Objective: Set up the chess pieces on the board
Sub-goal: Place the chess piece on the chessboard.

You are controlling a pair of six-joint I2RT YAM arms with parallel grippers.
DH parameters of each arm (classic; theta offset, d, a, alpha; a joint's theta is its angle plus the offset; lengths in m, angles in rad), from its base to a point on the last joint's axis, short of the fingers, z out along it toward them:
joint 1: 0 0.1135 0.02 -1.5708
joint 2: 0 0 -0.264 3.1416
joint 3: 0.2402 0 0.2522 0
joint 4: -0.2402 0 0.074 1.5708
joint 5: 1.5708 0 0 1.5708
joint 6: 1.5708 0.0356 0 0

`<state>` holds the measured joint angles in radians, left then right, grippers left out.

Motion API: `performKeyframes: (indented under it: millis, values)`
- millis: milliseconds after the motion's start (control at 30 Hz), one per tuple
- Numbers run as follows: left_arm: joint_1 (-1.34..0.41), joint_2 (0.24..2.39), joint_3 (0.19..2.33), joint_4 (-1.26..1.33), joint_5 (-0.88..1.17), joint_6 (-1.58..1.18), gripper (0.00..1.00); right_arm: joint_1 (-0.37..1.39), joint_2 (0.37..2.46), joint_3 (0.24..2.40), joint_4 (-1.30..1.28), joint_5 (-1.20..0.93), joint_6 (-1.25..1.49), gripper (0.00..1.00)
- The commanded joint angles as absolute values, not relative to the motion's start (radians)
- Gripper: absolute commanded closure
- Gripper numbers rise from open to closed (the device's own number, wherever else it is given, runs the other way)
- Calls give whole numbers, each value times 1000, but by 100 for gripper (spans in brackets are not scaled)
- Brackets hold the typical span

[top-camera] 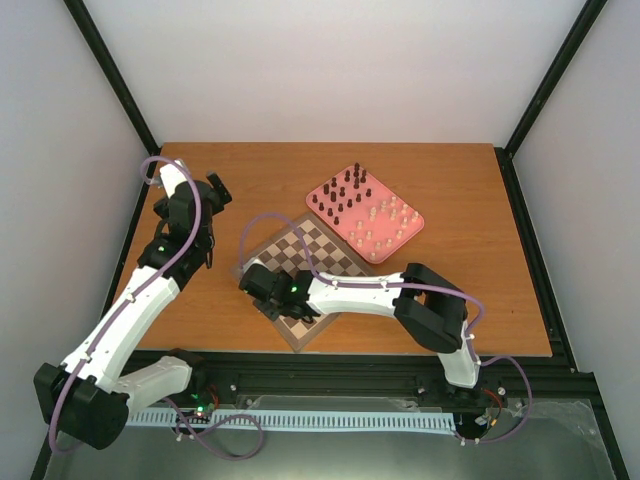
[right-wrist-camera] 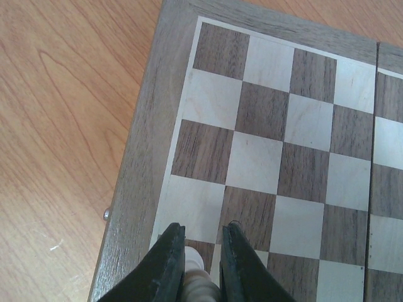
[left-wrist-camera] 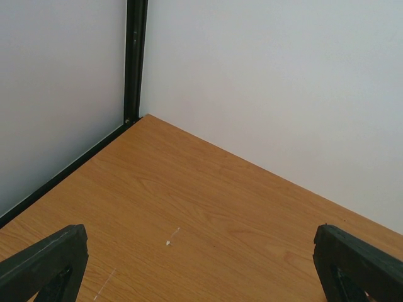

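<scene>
One board [right-wrist-camera: 264, 113], one cream piece [right-wrist-camera: 194, 278] in right claw [right-wrist-camera: 202, 230]

The top external view looks steeply down from high behind the near edge of the bench [top-camera: 450, 200], taking in all of it. The left wrist view sits low behind the left claw [left-wrist-camera: 201, 270], facing the bench's far left corner. The right wrist view looks almost straight down past the right claw [right-wrist-camera: 203, 229], close on a corner of the board [right-wrist-camera: 135, 182] that the top view shares.
</scene>
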<state>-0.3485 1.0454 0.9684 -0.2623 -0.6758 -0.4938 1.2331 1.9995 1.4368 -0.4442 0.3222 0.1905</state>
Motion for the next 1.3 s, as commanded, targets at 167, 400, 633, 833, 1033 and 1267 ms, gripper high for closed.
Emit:
performKeyframes:
  millis: [167, 400, 633, 833, 1033, 1267]
  values:
    - [-344, 1051, 974, -244, -676, -480, 0, 1250, 1958, 1404, -455, 306, 190, 94]
    - [-344, 1052, 974, -244, -673, -482, 0, 1253, 1969, 1410, -451, 306, 187, 94]
    - [-344, 1058, 974, -241, -672, -479, 0, 1253, 1977, 1418, -457, 303, 181, 90]
    - [-344, 1060, 976, -241, -674, -479, 0, 1253, 1963, 1408, -449, 303, 180, 80]
    - [-344, 1059, 975, -240, -673, -478, 0, 1253, 1950, 1396, -428, 287, 175, 74]
    - [-344, 1062, 975, -241, -672, -477, 0, 1253, 1913, 1368, -388, 276, 172, 62]
